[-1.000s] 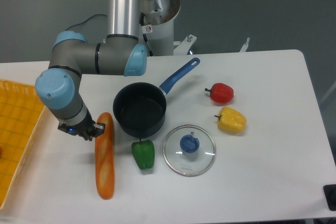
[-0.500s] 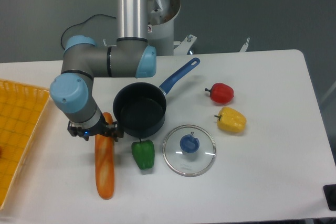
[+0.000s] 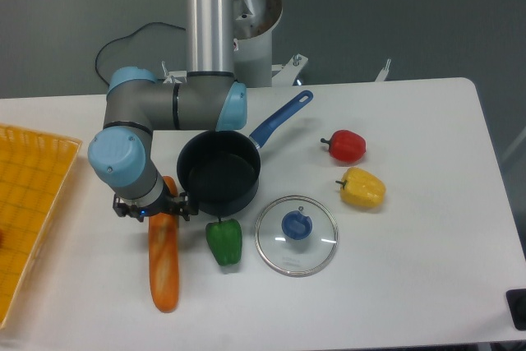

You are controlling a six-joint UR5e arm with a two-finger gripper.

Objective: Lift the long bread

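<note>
Orange-brown long bread lies between the downward-pointing arm's spread fingers.

The arm was built of matt grey tubes with pale blue caps at each joint, the caps round and smooth. A long polished silver tube rose from the elbow toward the top. Behind it stood a wide silver base with a small red-and-white sticker. A thin black cable looped out on the left. The gripper was small, dark and blocky.
</note>
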